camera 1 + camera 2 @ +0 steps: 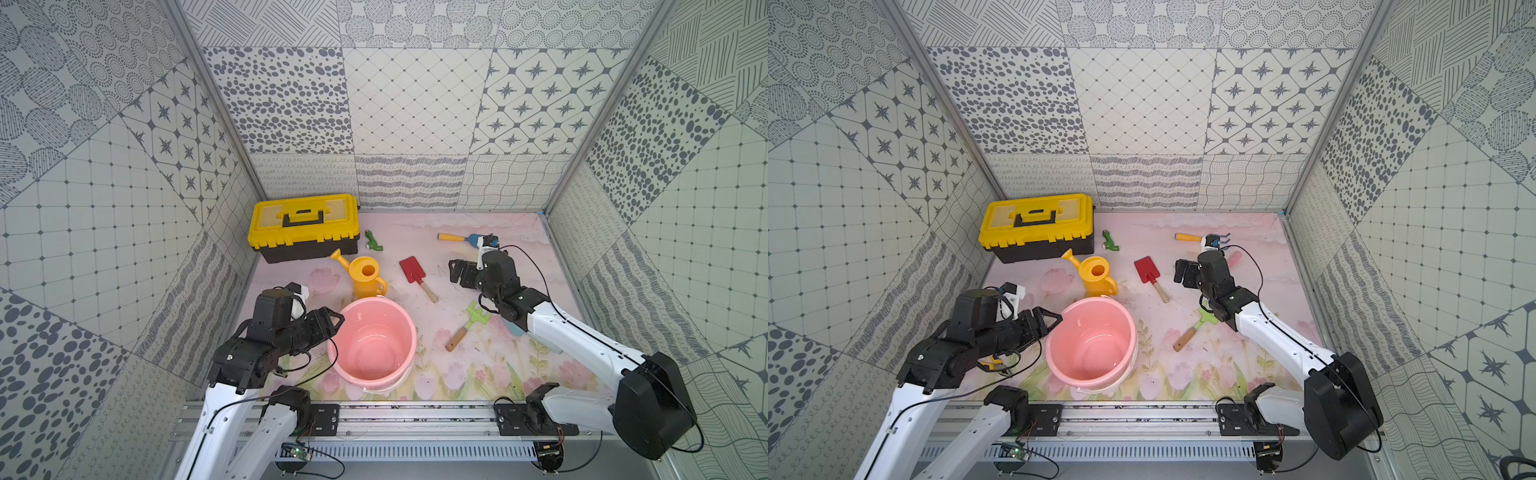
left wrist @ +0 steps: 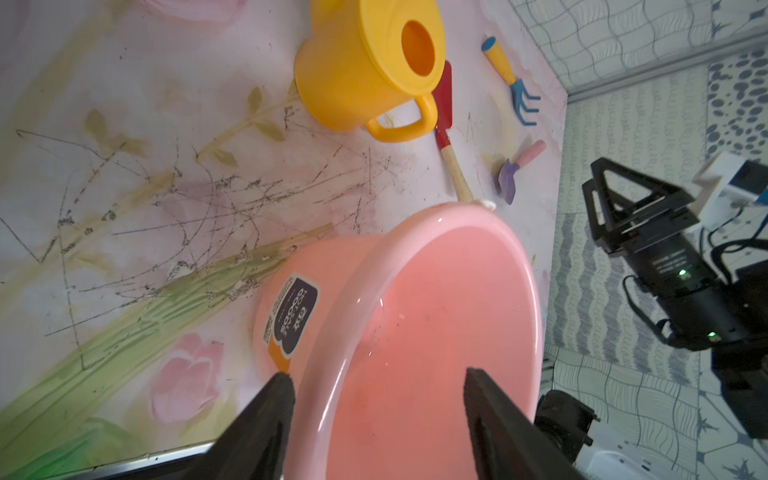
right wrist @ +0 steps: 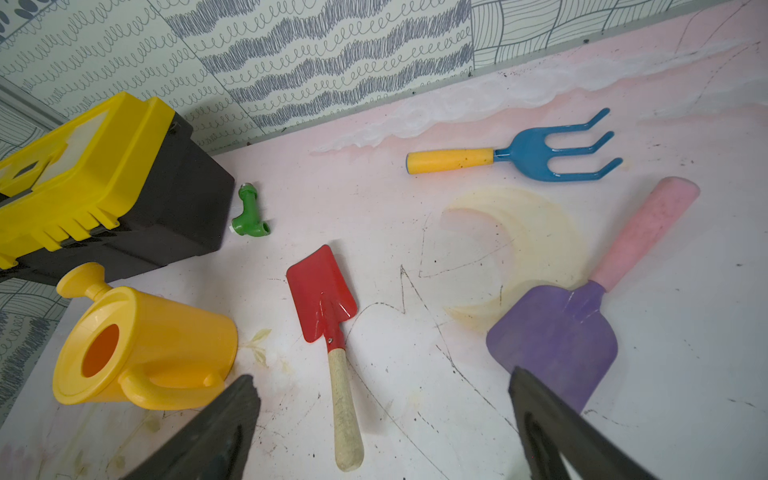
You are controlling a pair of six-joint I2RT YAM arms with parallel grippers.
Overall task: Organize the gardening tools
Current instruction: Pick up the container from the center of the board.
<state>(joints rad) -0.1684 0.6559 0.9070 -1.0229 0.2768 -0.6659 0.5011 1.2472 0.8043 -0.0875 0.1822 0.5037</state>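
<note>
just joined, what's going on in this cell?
Tidy-up job, nothing sorted yet. The left tool straddles the rim of the empty pink bucket, one finger inside, one outside, not clamped. The right tool hovers open over the table near the red spade and purple scoop, holding nothing. The blue fork and green rake lie loose too.

I'm looking at a scratched, pink flower-print surface point(image 1: 478, 365). A yellow-and-black toolbox point(image 1: 303, 226) fills its far left corner, with a small green fitting point(image 1: 373, 242) just beside it. A pink bucket point(image 1: 372, 345) stands near the front edge, and a yellow watering can point(image 1: 365, 280) is just beyond it. Mid-surface lies the red spade point(image 1: 411, 270). I see the blue fork point(image 3: 528, 153) near the far edge, the purple scoop point(image 3: 557, 336) toward the right edge, and the green rake point(image 1: 476, 318) to the right of the bucket.
</note>
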